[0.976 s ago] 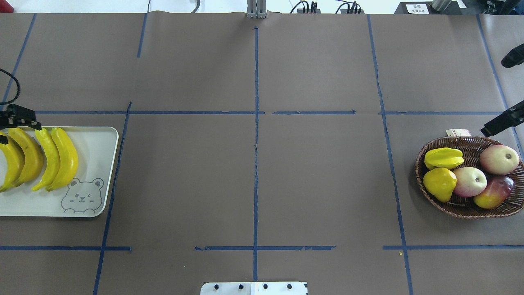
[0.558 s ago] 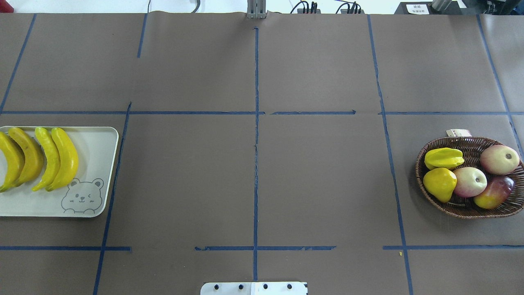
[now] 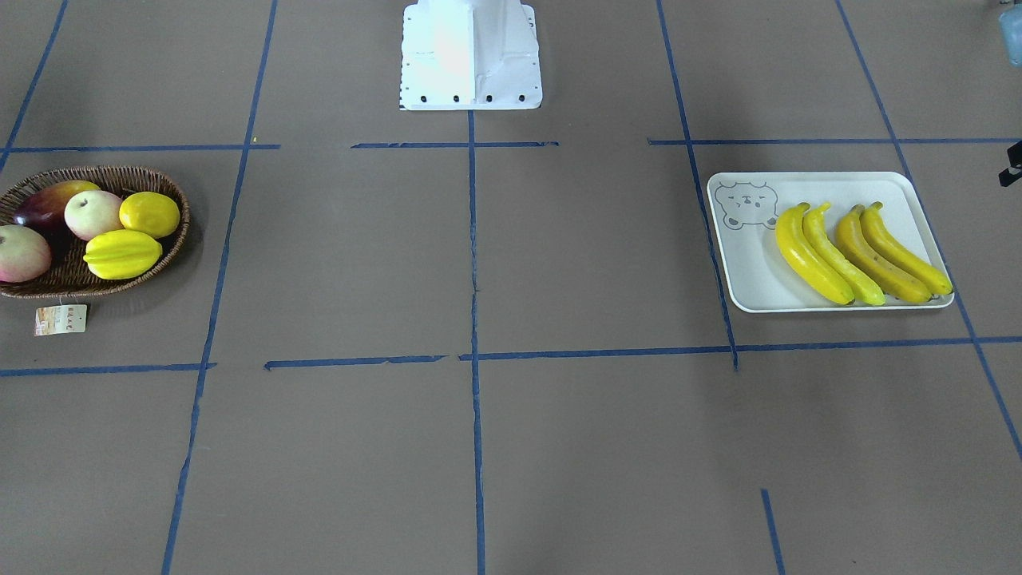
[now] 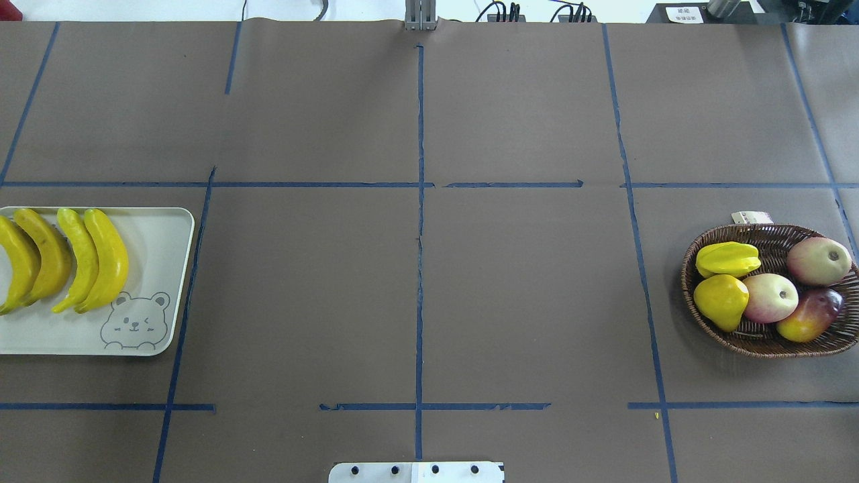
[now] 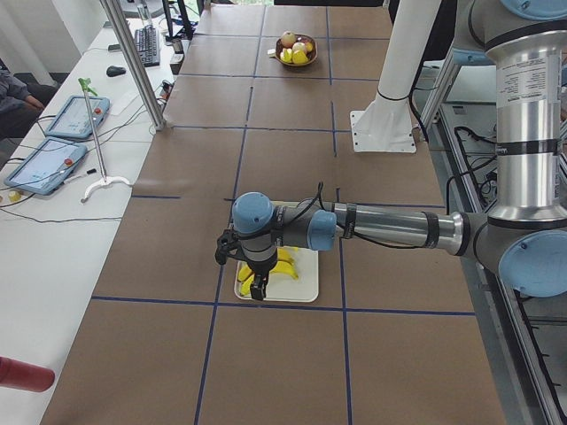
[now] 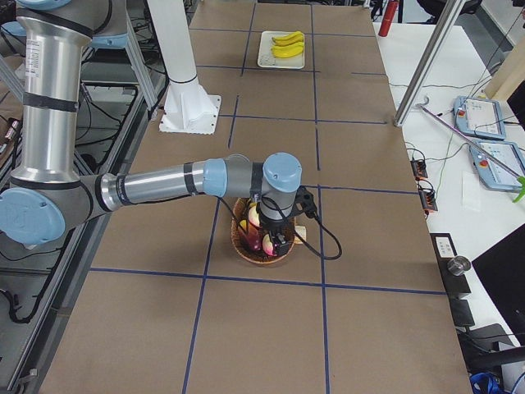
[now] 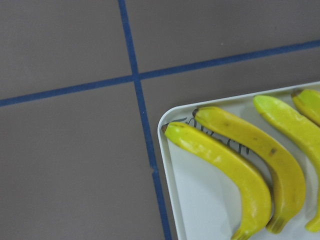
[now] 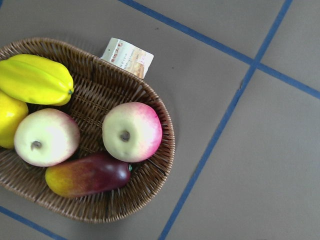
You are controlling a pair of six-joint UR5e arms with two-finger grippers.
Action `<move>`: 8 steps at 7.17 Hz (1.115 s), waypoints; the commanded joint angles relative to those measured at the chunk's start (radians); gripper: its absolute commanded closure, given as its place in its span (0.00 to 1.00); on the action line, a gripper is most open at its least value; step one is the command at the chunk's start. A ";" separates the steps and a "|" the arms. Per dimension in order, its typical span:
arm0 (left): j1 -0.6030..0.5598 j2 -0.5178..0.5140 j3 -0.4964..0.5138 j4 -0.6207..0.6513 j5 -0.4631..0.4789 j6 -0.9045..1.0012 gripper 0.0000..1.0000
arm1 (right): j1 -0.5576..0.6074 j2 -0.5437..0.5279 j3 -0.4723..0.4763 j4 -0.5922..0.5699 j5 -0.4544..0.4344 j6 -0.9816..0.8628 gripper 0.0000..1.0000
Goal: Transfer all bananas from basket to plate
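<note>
Checking: all 4 bananas [image 4: 100, 258] lie on plate [image 4: 158, 248]; basket [image 4: 758, 347] holds none. Over plate hangs left gripper [image 5: 258, 290], over basket right gripper [image 6: 280, 242], seemingly clear; jaw opening can't be told fr. side views. Risk: stray descent knocks bananas off.

Table [image 4: 510, 288]: flat top covered in brown-grey paper, read here from the overhead view.
Tape lines [image 4: 420, 268]: blue strips dividing the paper into rectangles, broken in places.
Plate [image 4: 158, 255]: at 9 o'clock, flat on the paper.
Basket [image 4: 772, 345]: at 3 o'clock, well apart from the plate.
Paper tag [image 4: 751, 217]: on the paper at the basket's 12 o'clock rim.
Base plate [image 4: 416, 472]: white, at 6 o'clock.
</note>
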 commanded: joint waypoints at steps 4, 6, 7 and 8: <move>-0.023 0.006 0.015 0.021 -0.013 0.009 0.00 | 0.095 -0.052 -0.061 0.148 -0.026 0.197 0.02; -0.024 0.038 -0.001 0.024 0.057 0.011 0.00 | 0.092 -0.052 -0.059 0.206 -0.034 0.279 0.01; -0.024 0.041 -0.003 0.024 0.062 0.012 0.00 | 0.090 -0.052 -0.059 0.206 -0.028 0.279 0.01; -0.023 0.049 -0.004 0.026 0.063 0.015 0.00 | 0.090 -0.055 -0.059 0.208 -0.026 0.275 0.01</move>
